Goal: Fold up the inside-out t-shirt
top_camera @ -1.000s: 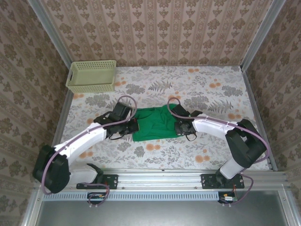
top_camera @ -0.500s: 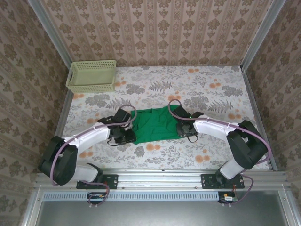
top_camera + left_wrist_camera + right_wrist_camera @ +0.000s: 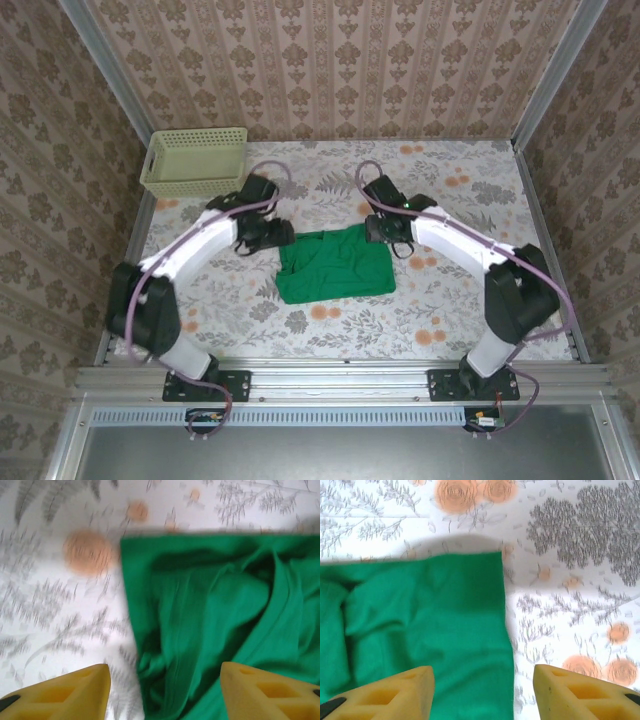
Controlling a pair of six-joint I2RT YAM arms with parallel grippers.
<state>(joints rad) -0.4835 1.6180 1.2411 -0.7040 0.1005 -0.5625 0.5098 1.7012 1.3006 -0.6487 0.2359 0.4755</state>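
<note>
The green t-shirt (image 3: 336, 264) lies as a wrinkled, folded rectangle in the middle of the floral table (image 3: 450, 190). The left gripper (image 3: 278, 235) and right gripper (image 3: 377, 230) hover by its far corners, jaws spread apart, gripping nothing. A yellow-green basket (image 3: 195, 160) sits far left.

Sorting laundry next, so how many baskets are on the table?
1: the pale yellow-green basket sits far left, apart from the green t-shirt. None seems hidden.
</note>
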